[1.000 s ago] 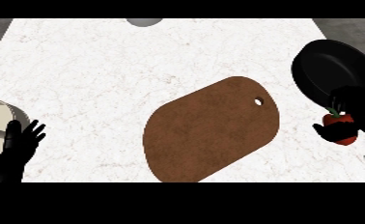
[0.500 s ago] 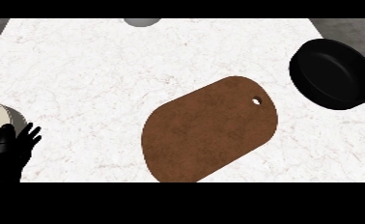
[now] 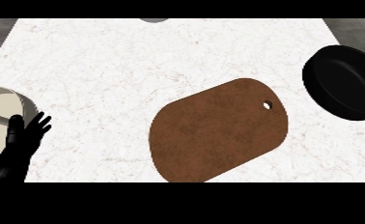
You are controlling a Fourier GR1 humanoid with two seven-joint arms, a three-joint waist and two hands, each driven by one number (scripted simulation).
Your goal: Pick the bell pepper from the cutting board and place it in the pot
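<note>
The brown cutting board (image 3: 219, 129) lies bare near the middle of the white counter, its hanging hole toward the upper right. A black pot (image 3: 338, 80) sits at the right edge, partly cut off; I see nothing inside it. No bell pepper shows anywhere. My left hand (image 3: 22, 137) rests open at the lower left edge, fingers up. My right hand is out of view.
A pale round dish (image 3: 10, 106) pokes in at the left edge, just above my left hand. A small grey object (image 3: 154, 20) sits at the counter's far edge. The marble counter (image 3: 107, 68) stretches between them.
A second ago my right hand held the red bell pepper below the pot at the right edge; both left the view. The view has shifted slightly, so the pot sits further right.
</note>
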